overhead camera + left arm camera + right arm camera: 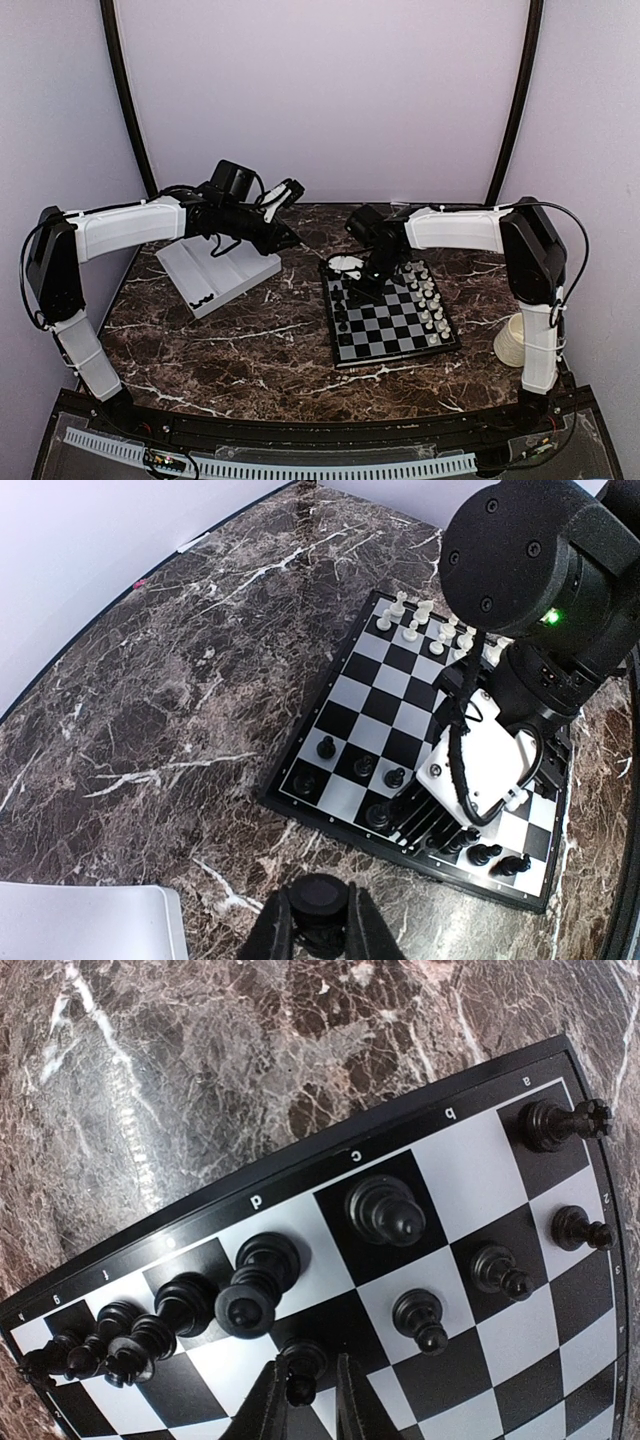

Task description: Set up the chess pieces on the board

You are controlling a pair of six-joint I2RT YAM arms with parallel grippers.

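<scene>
You've got a dark brown marble-look table (pixel 250 345) w/ white veins. Board (pixel 386 336) lies flat on it, right of ctr, turned a bit off square. White 2-compartment tray (pixel 228 268) sits back-left, well apart from the board. Small cream rounded obj (pixel 512 342) stands at the right edge, near the board's near-right corner, not touching

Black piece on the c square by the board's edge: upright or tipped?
Upright: the black piece stands on its round base, head up, not lying over.
</scene>
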